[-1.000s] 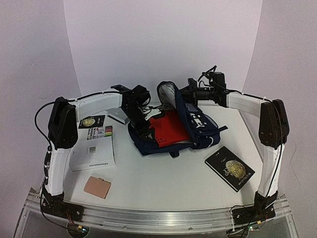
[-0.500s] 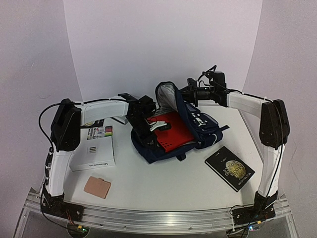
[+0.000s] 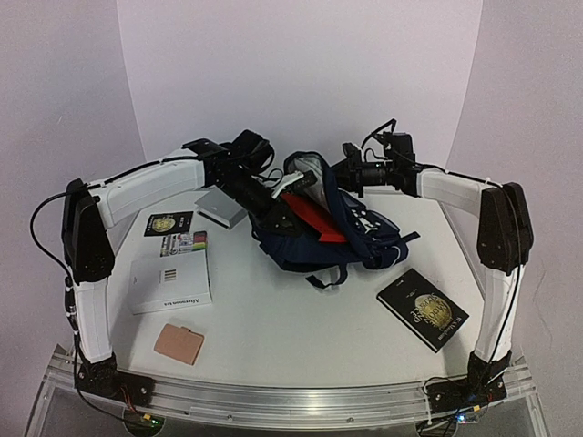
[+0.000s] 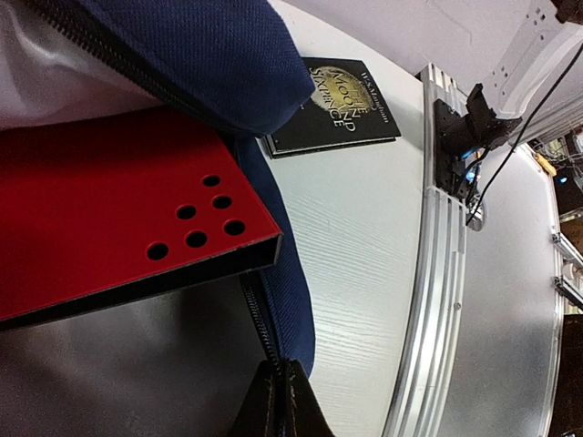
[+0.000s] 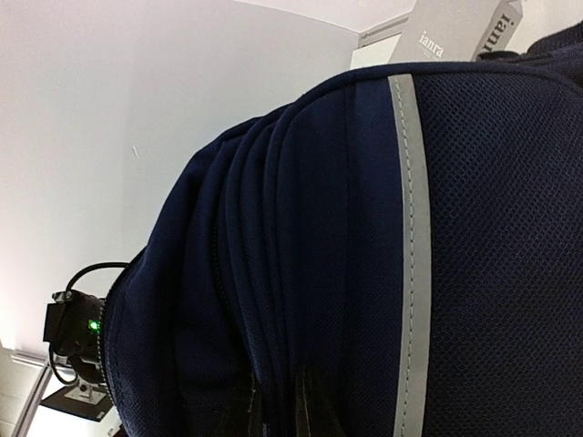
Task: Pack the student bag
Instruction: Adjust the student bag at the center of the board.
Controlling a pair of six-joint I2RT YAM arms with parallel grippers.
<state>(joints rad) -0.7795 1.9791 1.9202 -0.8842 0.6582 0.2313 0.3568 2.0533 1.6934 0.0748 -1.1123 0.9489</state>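
The student bag, a dark navy backpack, lies in the middle of the table with its mouth held open toward the left. A red folder with punched holes sticks partly into that mouth. My left gripper is shut on the bag's zipper edge, just below the red folder. From the right, my right gripper is shut on a fold of fabric at the bag's top, beside its pale stripe. The inside of the bag is mostly hidden.
A black book with a gold emblem lies at the front right. A white book, a small black and coloured booklet and a tan pad lie at the left. A grey box sits behind them. A metal rail runs along the near edge.
My left gripper closed on the bag's zipper edge and rose with it. The bag's mouth lifted and the red folder tilted deeper in. The right arm stayed.
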